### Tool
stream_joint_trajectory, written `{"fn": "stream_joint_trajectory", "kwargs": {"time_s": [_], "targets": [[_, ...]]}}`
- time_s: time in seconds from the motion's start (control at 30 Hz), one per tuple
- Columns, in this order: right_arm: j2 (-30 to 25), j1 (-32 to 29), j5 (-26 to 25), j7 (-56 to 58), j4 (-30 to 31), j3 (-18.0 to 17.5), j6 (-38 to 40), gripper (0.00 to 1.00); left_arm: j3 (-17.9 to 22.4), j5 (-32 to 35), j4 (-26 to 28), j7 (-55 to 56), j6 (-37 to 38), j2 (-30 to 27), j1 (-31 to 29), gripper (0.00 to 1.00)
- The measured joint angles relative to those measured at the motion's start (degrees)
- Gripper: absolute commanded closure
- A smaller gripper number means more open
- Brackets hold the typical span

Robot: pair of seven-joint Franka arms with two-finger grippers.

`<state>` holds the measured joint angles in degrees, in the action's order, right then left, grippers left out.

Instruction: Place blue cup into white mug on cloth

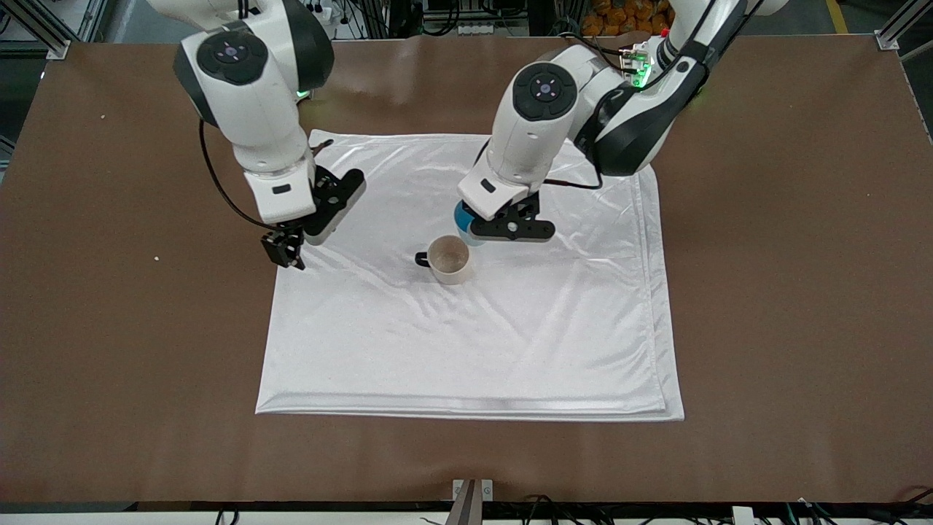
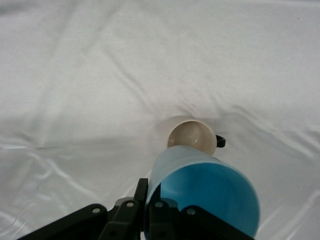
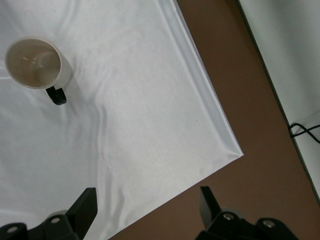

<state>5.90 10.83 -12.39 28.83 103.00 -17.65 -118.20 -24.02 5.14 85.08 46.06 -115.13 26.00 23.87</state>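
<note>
The white mug stands upright and empty on the cloth, its black handle toward the right arm's end. My left gripper is shut on the blue cup, pinching its wall at the rim, and holds it in the air just beside and above the mug. In the left wrist view the cup fills the foreground at the gripper, with the mug below it. My right gripper is open and empty over the cloth's edge at the right arm's end; its wrist view also shows the mug.
The cloth lies creased on the brown table. Bare table surrounds it on all sides. The right wrist view shows the cloth's corner and the table's edge with a black cable.
</note>
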Motion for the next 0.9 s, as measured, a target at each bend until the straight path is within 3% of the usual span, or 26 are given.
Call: {"fn": "stream_joint_trajectory", "kwargs": {"time_s": [0.5,0.9], "targets": [[-7.5,-9.1,4.6,-3.6,0.1,0.2,7.2,0.09,2.8,5.3,-0.2,3.9,-10.6,8.1,5.6,1.0],[-10.0,-14.6,7.8,-5.3,0.1,1.9,13.8,0.11,3.6,6.0,-0.6,3.9,-12.0,11.5,6.8,1.0]]}}
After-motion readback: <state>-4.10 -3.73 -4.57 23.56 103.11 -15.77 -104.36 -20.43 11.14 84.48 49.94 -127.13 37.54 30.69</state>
